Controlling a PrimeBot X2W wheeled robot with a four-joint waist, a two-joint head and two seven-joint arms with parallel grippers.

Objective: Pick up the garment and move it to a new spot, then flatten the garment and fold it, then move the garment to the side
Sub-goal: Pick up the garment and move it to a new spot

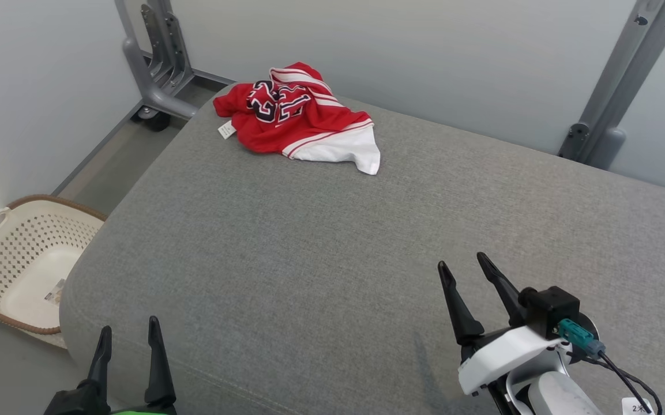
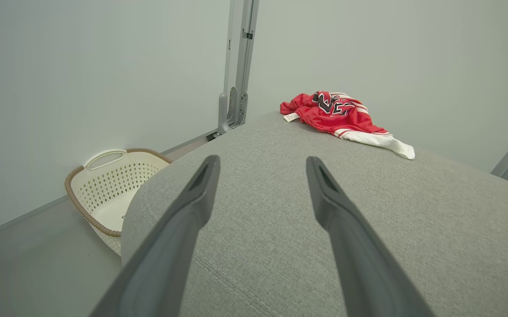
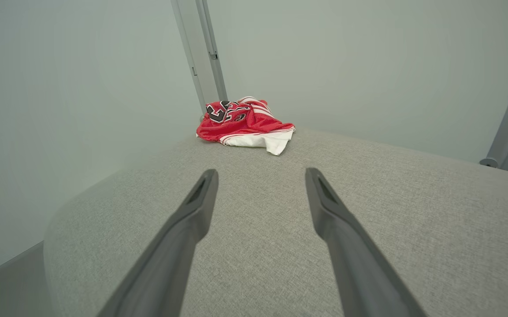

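Observation:
The garment (image 1: 300,118) is a crumpled red jersey with white trim and dark numerals, lying at the far left corner of the grey padded surface (image 1: 338,259). The left wrist view shows the garment (image 2: 342,119) far ahead, and in the right wrist view the garment (image 3: 245,125) is also well beyond the fingers. My left gripper (image 1: 130,325) hovers open over the near left edge, nothing between its fingers. Over the near right part stands my right gripper (image 1: 464,262), open and empty. Both are far from the jersey.
A cream laundry basket (image 1: 21,259) stands on the floor left of the surface; the same basket (image 2: 108,185) appears beside the left fingers. Grey metal frame posts (image 1: 156,63) rise behind the far left corner, another post (image 1: 620,80) at the far right. Pale walls close in.

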